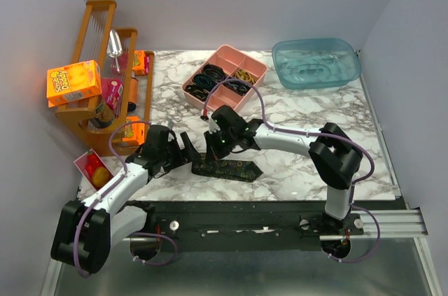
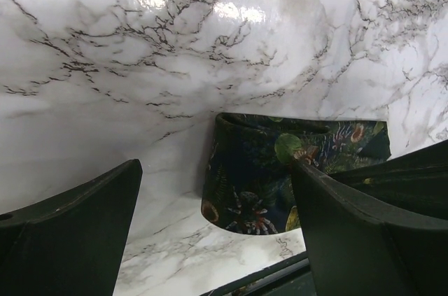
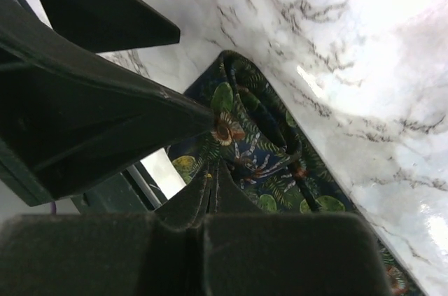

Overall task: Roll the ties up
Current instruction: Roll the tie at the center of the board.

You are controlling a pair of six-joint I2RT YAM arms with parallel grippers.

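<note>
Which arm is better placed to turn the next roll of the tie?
Right. The right pincer is shut on the tie at its folded end; the left pincer stands open beside it, gripping nothing.

Pink tray, blue tub, wooden rack

The right gripper has its two dark fingers squeezed together on a fold of the leafy, flowery tie lying on the white marble table.

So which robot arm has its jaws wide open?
The left gripper, beside the dark leafy-patterned fabric tie; the right gripper has jaws shut on it.
</note>
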